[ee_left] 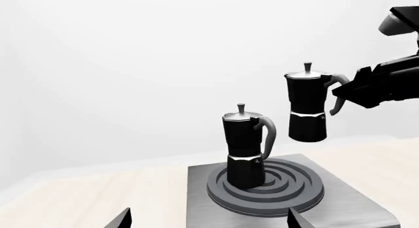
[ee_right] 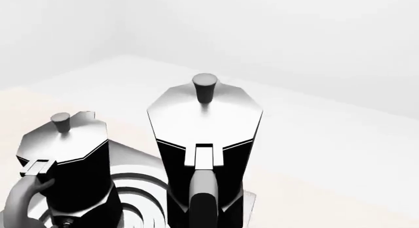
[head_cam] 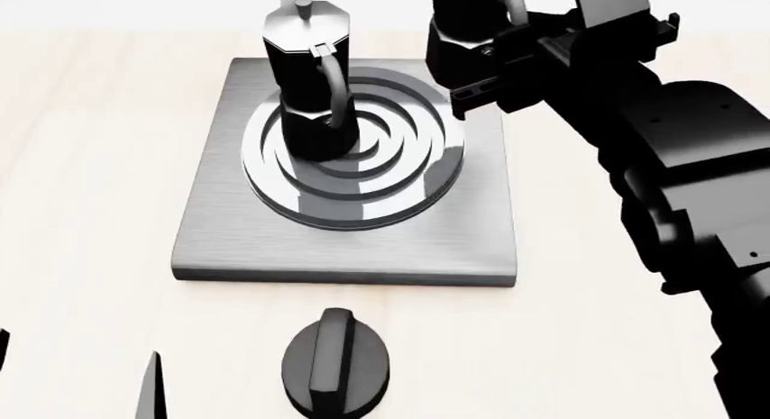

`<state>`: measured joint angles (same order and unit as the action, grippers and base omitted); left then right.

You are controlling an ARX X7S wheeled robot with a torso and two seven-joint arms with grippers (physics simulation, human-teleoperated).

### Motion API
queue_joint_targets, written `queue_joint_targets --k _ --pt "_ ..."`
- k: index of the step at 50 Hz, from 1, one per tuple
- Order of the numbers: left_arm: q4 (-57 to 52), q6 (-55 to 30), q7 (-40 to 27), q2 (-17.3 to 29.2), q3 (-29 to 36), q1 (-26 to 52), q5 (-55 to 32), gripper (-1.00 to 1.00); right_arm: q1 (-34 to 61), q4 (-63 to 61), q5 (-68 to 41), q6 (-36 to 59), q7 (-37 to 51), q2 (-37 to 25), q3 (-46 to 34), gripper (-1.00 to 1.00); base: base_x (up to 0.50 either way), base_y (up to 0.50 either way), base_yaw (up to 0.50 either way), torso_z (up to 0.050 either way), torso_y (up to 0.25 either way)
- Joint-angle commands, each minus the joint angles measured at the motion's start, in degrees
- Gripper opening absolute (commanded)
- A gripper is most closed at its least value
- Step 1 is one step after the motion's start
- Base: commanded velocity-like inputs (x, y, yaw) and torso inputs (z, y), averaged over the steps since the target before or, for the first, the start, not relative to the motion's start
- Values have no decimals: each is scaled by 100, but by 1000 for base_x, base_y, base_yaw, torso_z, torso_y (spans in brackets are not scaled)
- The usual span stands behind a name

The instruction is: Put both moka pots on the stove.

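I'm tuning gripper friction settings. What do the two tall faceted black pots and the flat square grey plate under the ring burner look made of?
Both moka pots, one standing on the burner and one held aloft, look like glossy black metal with shiny black lids; the facets catch highlights. The stove looks like brushed grey metal, judging by its fine streaks. As renders, they leave the true materials open.

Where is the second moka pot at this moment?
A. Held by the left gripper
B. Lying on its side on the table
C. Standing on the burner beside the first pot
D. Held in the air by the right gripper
D. In the left wrist view the second moka pot hangs clear above the stove, its handle in the right gripper, while the first moka pot stands on the burner.
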<state>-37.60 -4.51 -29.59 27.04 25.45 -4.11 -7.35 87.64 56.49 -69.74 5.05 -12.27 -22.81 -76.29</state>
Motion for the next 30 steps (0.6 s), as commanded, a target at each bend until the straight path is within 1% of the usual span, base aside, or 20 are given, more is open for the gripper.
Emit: queue_joint_targets --k 1,13,30 --pt "28 32 -5 8 4 3 -9 100 19 -332 89 -17 -134 -32 295 -100 0 0 0 0 0" --pt "14 2 -19 15 11 19 -16 100 -33 -162 118 -97 -242 90 306 -100 0 0 0 0 1" --pt "16 3 -36 34 9 26 -32 100 -265 381 103 -523 -235 482 470 -100 0 0 0 0 1"
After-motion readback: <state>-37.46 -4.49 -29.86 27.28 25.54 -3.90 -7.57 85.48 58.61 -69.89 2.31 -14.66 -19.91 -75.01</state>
